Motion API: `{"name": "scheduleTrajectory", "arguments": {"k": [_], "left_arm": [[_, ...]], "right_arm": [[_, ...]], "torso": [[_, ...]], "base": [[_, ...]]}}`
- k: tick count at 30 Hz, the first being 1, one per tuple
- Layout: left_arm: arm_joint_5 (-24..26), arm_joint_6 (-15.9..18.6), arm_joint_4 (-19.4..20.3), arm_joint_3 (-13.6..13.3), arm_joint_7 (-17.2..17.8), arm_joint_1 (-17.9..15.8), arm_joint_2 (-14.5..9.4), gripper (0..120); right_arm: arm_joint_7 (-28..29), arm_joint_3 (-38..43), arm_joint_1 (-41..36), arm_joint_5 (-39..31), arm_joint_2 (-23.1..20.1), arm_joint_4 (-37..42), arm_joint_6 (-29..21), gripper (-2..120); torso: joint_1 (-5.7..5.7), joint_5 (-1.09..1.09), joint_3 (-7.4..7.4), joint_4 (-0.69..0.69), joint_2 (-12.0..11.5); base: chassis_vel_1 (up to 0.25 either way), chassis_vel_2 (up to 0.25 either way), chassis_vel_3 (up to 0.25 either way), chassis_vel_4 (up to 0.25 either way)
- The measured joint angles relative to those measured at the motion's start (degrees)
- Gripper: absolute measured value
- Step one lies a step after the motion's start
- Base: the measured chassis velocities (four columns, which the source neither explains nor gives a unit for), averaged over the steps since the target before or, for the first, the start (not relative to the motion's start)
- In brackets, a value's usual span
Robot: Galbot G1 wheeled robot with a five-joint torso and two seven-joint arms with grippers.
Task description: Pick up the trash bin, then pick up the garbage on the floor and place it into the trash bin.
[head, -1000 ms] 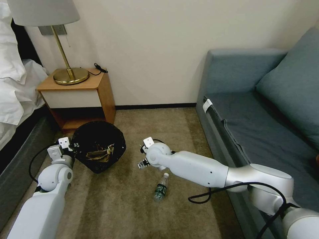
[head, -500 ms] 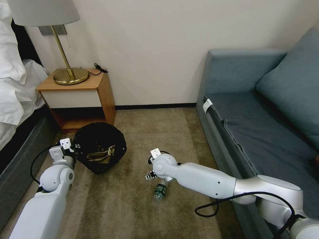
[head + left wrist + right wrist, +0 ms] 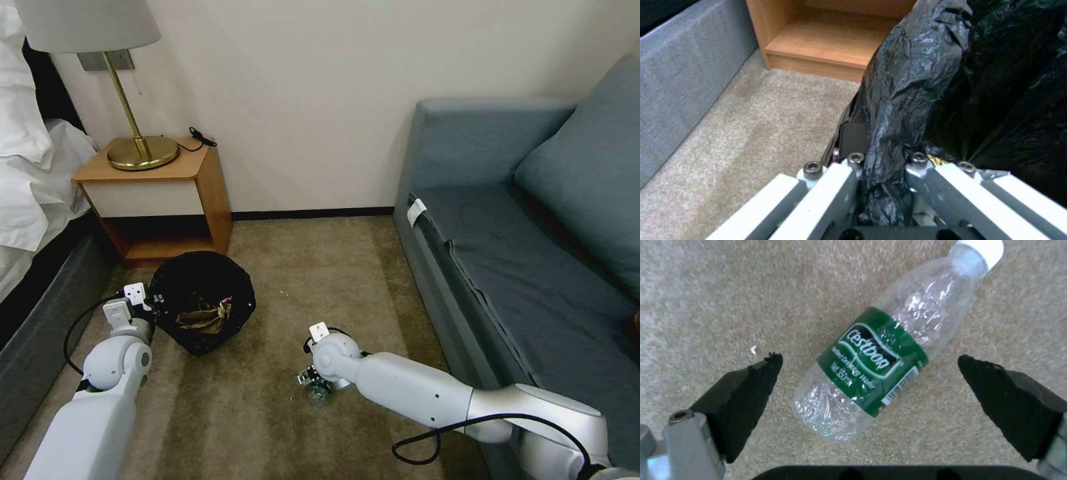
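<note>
Looking like a hotel bedroom: bed (image 3: 27, 167) with white bedding sitting beside a wooden nightstand (image 3: 157, 193), brass lamp (image 3: 130, 87) standing on it, blue sofa (image 3: 533, 200) lining the carpet (image 3: 320, 267).

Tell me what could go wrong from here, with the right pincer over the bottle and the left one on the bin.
1. The bottle lies askew between the open right pincer's pads; closing now may catch it off-axis and roll it on the carpet.
2. It is thin and already crumpled, so a squeeze may make it slip.
3. The left pincer is shut on the bin at its bag-covered rim; the plastic might slide.
</note>
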State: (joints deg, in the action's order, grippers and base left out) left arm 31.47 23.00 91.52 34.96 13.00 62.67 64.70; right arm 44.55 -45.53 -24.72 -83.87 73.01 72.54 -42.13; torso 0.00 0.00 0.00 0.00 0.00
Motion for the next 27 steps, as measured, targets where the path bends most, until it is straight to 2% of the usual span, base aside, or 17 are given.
{"name": "scheduleTrajectory", "arguments": {"k": [18,23,25,27], "left_arm": [[-0.06,0.01,0.75,0.34,0.01,0.25,0.09,2],[-0.07,0.02,0.79,0.40,0.02,0.30,0.09,2],[-0.06,0.01,0.77,0.42,0.02,0.30,0.08,2],[-0.06,-0.01,0.76,0.42,0.02,0.30,0.07,2]], "right_arm": [[-5.42,0.54,-2.78,4.31,0.61,-3.84,0.00,99],[-6.69,0.77,-3.34,4.85,0.95,-4.85,0.01,92],[-7.50,0.86,-3.52,5.02,1.05,-5.13,0.01,82],[-7.66,0.86,-3.52,5.02,1.04,-5.14,0.01,79]], "torso": [[0.00,0.00,0.00,0.00,0.00],[0.00,0.00,0.00,0.00,0.00],[0.00,0.00,0.00,0.00,0.00],[0.00,0.00,0.00,0.00,0.00]], "base": [[0.000,0.000,0.000,0.000],[0.000,0.000,0.000,0.000],[0.000,0.000,0.000,0.000],[0.000,0.000,0.000,0.000]]}}
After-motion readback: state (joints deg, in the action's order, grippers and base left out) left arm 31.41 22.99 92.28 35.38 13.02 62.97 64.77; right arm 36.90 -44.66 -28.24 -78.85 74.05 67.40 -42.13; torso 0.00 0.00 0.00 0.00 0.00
